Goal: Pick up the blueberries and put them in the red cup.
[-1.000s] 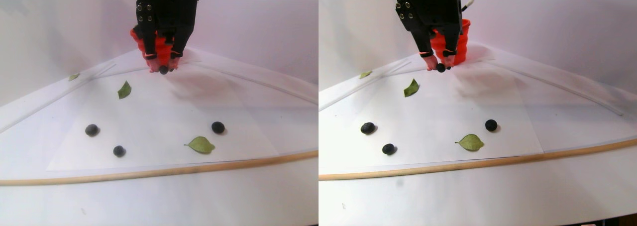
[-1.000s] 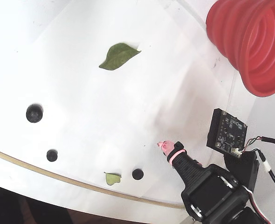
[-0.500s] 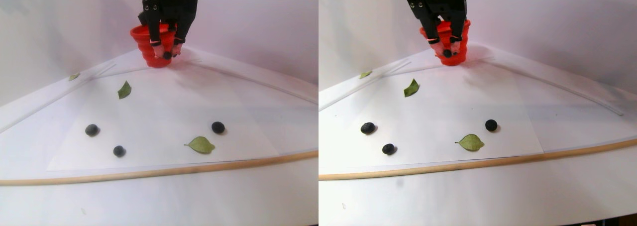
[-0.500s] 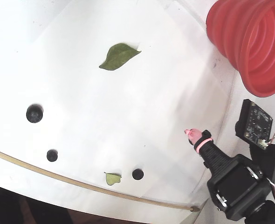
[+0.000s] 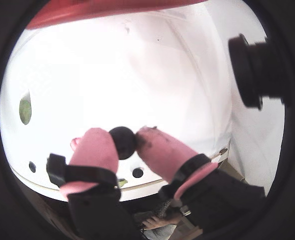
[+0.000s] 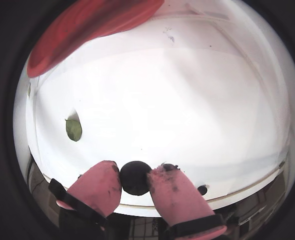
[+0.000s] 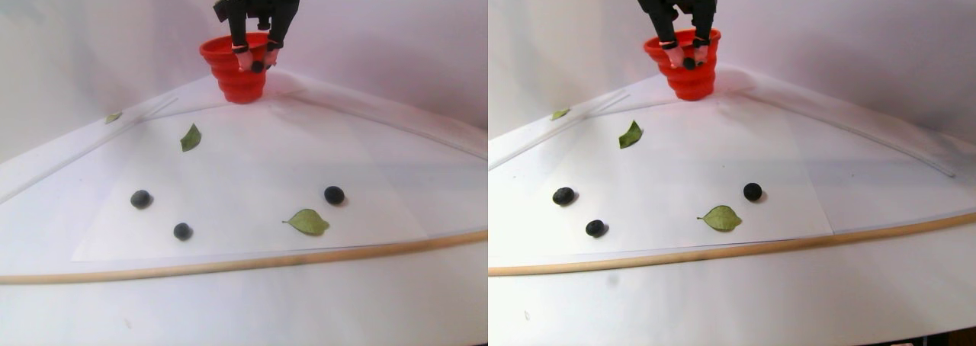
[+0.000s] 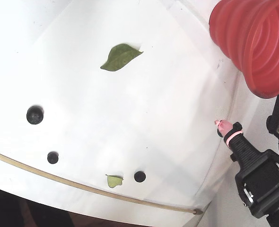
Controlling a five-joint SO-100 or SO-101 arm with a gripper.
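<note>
Lifted higher and nearer the red cup (image 7: 232,75), the gripper (image 6: 135,180) keeps its jaws clamped on 1 blueberry (image 6: 135,177); release over the mouth looks next, 3 blueberries (image 8: 35,115) remain.

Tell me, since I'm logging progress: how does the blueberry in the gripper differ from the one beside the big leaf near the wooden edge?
The held blueberry is pinched between the gripper's pink fingertips, raised in front of the red cup; the blueberry beside the leaf lies untouched on the white sheet, next to the leaf. Both are small, round and near-black.
</note>
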